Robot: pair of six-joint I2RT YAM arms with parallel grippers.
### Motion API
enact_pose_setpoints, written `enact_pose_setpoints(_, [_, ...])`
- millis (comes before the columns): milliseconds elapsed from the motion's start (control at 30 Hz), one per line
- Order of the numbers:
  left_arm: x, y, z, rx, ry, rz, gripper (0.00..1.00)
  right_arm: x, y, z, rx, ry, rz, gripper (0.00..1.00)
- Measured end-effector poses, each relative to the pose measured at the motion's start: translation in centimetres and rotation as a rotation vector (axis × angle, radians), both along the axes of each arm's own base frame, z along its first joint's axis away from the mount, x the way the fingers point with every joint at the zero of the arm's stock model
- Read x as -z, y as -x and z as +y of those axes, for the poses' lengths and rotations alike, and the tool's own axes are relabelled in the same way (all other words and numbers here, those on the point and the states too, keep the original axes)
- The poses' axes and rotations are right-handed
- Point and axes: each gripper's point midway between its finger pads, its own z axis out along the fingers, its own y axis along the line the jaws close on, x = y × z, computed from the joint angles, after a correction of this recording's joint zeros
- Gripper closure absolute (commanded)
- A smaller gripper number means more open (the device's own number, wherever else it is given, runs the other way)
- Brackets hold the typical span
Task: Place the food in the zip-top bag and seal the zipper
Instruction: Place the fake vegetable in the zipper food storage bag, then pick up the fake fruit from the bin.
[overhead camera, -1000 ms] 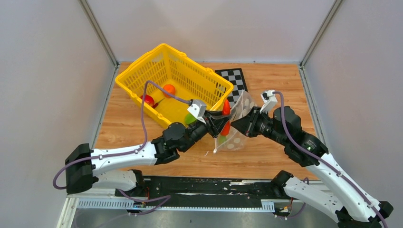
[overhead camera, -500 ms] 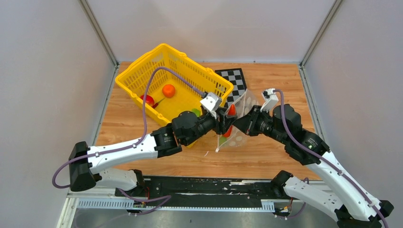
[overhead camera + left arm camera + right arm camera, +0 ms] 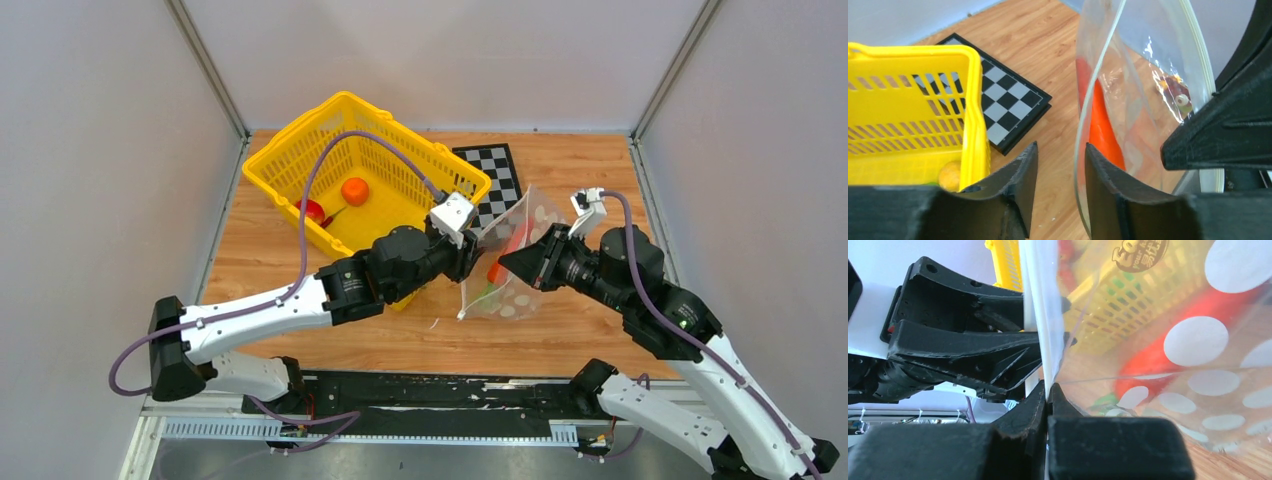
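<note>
Right wrist: gripper (image 3: 1047, 388) tight on bag (image 3: 1198, 340) edge

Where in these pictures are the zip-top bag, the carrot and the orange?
zip-top bag (image 3: 505, 303): top view, its dotted lower panel.
carrot (image 3: 1102, 131): left wrist view, middle of its orange body, inside the bag.
orange (image 3: 354, 191): top view, its centre, inside the yellow basket (image 3: 296, 128).

Wooden table (image 3: 580, 165): yellow mesh basket (image 3: 300, 150) rear left, checkerboard (image 3: 497, 165) just beside it.

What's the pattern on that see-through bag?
White polka dots on clear plastic. The zip-top bag shows them best in the right wrist view, close up.
</note>
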Motion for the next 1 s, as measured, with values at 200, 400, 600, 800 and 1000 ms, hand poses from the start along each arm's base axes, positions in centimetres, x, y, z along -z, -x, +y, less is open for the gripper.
enact_pose_setpoints(200, [1.9, 0.1, -1.3, 0.039, -0.08, 0.026, 1.0, 1.7, 0.3, -0.8, 0.011, 0.063, 0.021, 1.0])
enact_pose_setpoints(400, [2.6, -0.7, -0.9, -0.011, -0.16, 0.041, 1.0, 4.4, 0.0, -2.1, -0.003, 0.285, 0.077, 1.0])
enact_pose_setpoints(600, [3.4, -2.7, 0.6, -0.089, -0.197, 0.056, 1.0, 4.4, 1.2, -4.7, -0.024, 0.437, 0.065, 1.0])
enact_pose_setpoints(800, [3.4, -1.5, -0.9, 0.033, -0.179, 0.1, 0.45, 4.4, 1.3, -4.7, -0.011, 0.391, 0.037, 1.0])
enact_pose_setpoints(1000, [4.1, -0.8, -0.9, 0.072, -0.191, 0.146, 0.13, 6.0, 0.7, -4.2, 0.03, 0.36, 0.079, 1.0])
